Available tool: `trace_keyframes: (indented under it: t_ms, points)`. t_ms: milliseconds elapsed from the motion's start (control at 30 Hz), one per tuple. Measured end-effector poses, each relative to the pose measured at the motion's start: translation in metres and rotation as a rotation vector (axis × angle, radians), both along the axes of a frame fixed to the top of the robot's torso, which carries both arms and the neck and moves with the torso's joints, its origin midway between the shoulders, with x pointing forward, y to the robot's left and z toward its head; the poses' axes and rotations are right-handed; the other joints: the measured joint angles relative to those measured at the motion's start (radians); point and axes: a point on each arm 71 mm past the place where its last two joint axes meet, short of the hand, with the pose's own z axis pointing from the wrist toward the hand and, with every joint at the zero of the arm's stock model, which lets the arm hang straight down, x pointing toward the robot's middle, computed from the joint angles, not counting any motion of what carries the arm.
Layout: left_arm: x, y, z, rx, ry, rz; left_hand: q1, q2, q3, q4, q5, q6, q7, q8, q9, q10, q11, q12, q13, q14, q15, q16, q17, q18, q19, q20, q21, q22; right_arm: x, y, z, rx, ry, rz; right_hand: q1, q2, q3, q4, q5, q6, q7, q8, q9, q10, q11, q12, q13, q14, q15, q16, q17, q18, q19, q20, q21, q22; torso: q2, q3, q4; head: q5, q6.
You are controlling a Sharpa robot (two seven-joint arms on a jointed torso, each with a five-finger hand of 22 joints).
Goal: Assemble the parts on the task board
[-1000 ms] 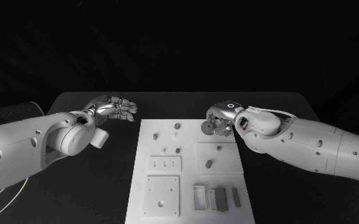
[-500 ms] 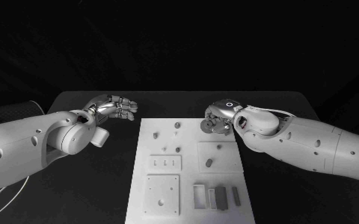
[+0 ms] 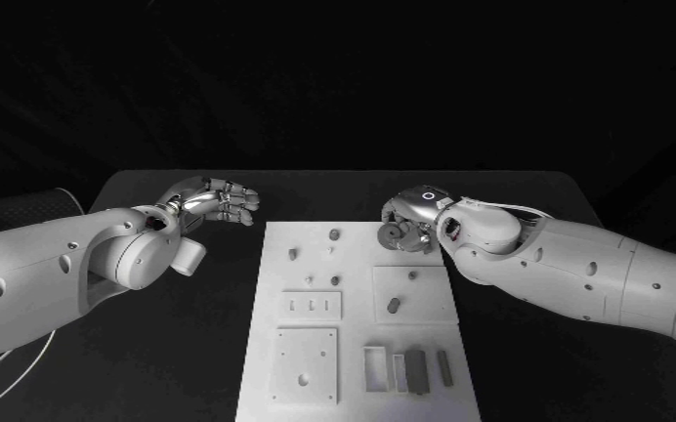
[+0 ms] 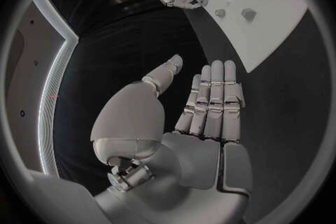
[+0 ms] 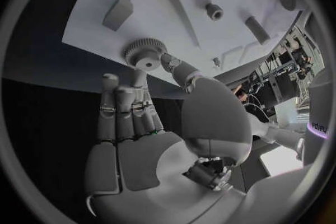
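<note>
I see the gear [image 5: 143,54], a small toothed wheel with a raised hub, pinched between the thumb and fingertips of the right robot hand [image 3: 405,226] at the far right corner of the task board [image 3: 356,344]; in the right wrist view it sits at the board's edge, and I cannot tell whether it touches the surface. The task board lies in the middle of the black worktop [image 3: 211,344]. Its far half carries several small pegs [image 3: 334,236]; a raised square plate with a slanted peg [image 3: 393,306] sits at its right middle, a slotted block [image 3: 310,306] at its left middle, a square plate with a hole [image 3: 305,357] at the near left, and a row of narrow upright pieces [image 3: 408,371] at the near right. The left robot hand [image 3: 214,202] hovers over the worktop just beside the board's far left corner, holding nothing, fingers straight and side by side with the thumb apart.
</note>
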Motion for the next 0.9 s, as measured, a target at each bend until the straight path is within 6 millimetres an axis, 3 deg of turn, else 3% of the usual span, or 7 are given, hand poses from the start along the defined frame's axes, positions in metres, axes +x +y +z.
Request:
trace_keyframes:
  t_ms: [267,567,900]
  points:
    - [0.0001,0.0001,0.0000,0.000,0.000,0.000,0.000,0.000,0.000,0.000,0.000,0.000,0.000,0.000,0.001,0.000,0.000,-0.004,0.001,0.000,0.000,0.000,0.000,0.000,0.000,0.000,0.000,0.000,0.0019,-0.0030,-0.0019,-0.012,0.008,-0.011,0.000,0.000,0.000,0.016,0.000,-0.004,0.001,0.000,-0.005,-0.011,-0.004,0.058,0.027,0.000,0.000,0.027,0.019,-0.001,0.007,-0.007,0.021,0.000,0.000,0.0000,-0.0001,0.000,-0.004]
    - [0.0001,0.0002,-0.0001,0.001,0.001,0.000,0.000,0.000,0.000,0.000,0.000,0.000,0.000,0.000,0.001,0.000,0.000,-0.004,0.001,0.000,0.000,0.000,0.001,0.000,0.000,0.000,0.000,0.000,0.0033,-0.0062,-0.0028,-0.021,0.016,-0.020,0.000,0.000,0.000,0.035,0.000,0.030,-0.005,0.026,-0.001,-0.018,-0.004,0.087,0.031,0.000,0.000,0.038,0.025,-0.002,0.003,-0.010,0.031,0.000,-0.001,0.0011,-0.0009,-0.001,-0.005]
    - [0.0001,0.0002,-0.0001,0.001,0.002,-0.001,0.000,0.000,0.000,0.000,0.000,0.000,0.000,0.000,0.002,0.000,0.000,-0.004,0.001,0.000,0.000,0.000,0.002,0.000,0.000,0.000,0.000,0.000,0.0052,-0.0073,-0.0023,-0.024,0.018,-0.025,-0.007,0.007,0.001,0.048,0.000,0.038,-0.004,0.031,0.001,-0.021,-0.007,0.096,0.031,-0.005,-0.002,0.039,0.026,-0.008,0.003,-0.010,0.035,0.000,-0.001,0.0017,-0.0007,-0.003,-0.005]
